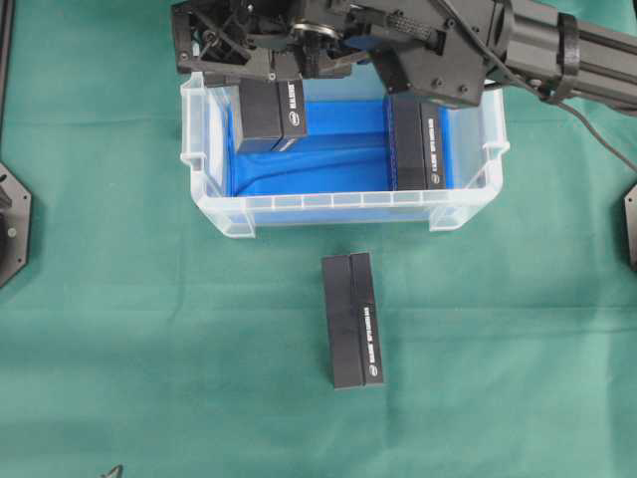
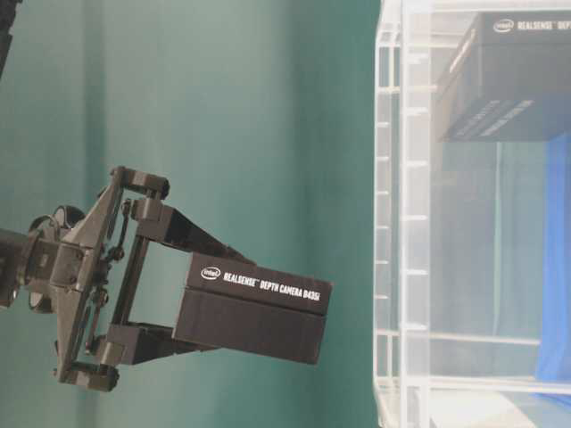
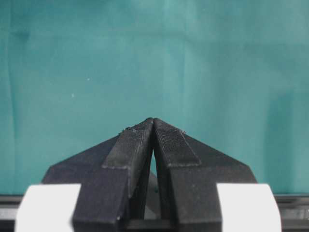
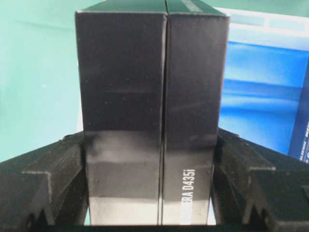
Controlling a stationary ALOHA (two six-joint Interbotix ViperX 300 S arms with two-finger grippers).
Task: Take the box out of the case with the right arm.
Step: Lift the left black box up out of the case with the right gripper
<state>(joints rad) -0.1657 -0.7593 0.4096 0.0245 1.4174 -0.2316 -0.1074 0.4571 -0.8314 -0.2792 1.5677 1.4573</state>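
Note:
My right gripper [image 1: 267, 92] is shut on a black box [image 1: 269, 115] printed "RealSense", with a finger on each long side. In the overhead view the box hangs over the back left part of the clear case [image 1: 338, 207] with the blue bottom. The table-level view shows the box [image 2: 254, 308] in the air in my right gripper [image 2: 192, 299], apart from the case wall [image 2: 401, 223]. In the right wrist view the box [image 4: 145, 72] fills the space between the fingers of my right gripper [image 4: 152, 145]. My left gripper [image 3: 153, 121] is shut on nothing above the green cloth.
A second black box [image 1: 416, 141] stands inside the case at its right side. Another black box [image 1: 353, 319] lies on the green cloth in front of the case. The right arm [image 1: 557, 50] reaches in along the back edge from the right.

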